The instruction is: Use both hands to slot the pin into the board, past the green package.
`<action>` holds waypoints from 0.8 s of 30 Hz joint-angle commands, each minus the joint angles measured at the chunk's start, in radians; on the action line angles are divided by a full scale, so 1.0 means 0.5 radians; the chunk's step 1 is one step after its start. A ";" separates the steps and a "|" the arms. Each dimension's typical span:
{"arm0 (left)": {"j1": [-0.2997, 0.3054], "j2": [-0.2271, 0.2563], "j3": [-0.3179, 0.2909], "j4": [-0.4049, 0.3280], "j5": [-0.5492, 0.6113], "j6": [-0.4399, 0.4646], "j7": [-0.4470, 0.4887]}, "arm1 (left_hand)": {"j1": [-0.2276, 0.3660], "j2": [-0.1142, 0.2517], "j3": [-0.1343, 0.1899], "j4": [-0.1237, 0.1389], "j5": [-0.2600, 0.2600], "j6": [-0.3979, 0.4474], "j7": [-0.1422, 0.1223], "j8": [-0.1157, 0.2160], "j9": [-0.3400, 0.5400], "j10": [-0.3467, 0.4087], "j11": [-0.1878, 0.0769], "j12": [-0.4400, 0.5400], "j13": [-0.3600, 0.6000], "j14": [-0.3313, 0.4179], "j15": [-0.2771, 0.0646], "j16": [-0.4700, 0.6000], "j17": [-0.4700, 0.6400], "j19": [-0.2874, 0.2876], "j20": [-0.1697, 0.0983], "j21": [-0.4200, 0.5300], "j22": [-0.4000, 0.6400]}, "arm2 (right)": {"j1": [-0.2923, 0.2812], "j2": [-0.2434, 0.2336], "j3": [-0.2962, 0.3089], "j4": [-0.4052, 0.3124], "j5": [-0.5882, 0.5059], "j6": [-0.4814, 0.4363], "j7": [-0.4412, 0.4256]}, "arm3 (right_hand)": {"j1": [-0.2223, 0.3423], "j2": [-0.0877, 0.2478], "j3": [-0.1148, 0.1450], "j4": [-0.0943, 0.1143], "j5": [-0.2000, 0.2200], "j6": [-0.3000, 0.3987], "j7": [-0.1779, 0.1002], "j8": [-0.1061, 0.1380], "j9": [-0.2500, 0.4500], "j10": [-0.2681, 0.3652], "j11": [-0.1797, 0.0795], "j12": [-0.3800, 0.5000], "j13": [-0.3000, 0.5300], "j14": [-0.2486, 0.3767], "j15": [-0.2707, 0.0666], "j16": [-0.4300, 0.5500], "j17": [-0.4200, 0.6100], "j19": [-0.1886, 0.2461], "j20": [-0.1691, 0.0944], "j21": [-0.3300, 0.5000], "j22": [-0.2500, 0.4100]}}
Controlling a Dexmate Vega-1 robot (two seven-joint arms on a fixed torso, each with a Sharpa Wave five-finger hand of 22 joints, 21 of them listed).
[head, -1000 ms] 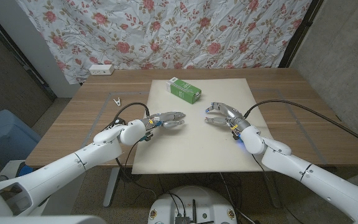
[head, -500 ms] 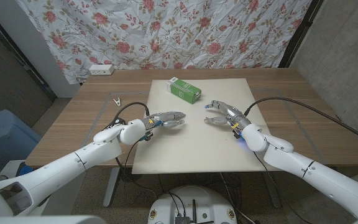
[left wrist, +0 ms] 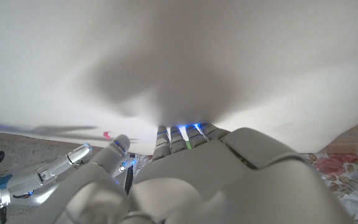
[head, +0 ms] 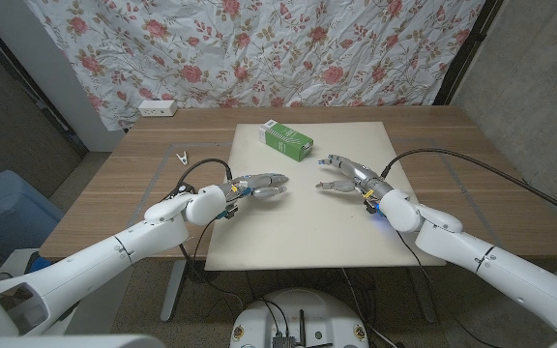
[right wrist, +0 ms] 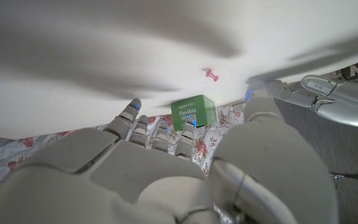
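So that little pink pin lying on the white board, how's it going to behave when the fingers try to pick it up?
The pin looks tiny beside the right hand, so probably very light and easily flicked away. It lies on its side on the smooth board, so a nudge may slide or roll it. Its small head likely leaves little to pinch.

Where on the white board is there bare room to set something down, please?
The white board is bare along its near half, below both hands. Its middle is crowded: left hand, right hand, and the pin near the right one. The green package takes the far edge.
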 commanded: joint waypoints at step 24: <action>0.222 -0.057 -0.303 -0.117 -0.287 0.039 0.479 | 0.027 0.218 0.040 -0.018 0.002 0.066 0.003 0.016 0.001 0.048 0.003 0.015 0.005 0.054 -0.035 0.012 0.001 0.093 -0.133 0.025 0.010 | -0.135 0.049 0.209 -0.031 0.296 0.091 -0.116 | -0.209 0.119 -0.015 0.092 -0.016 -0.075 0.054 -0.022 0.008 0.083 0.020 0.039 0.003 0.034 -0.033 0.024 0.009 0.036 -0.043 0.020 0.004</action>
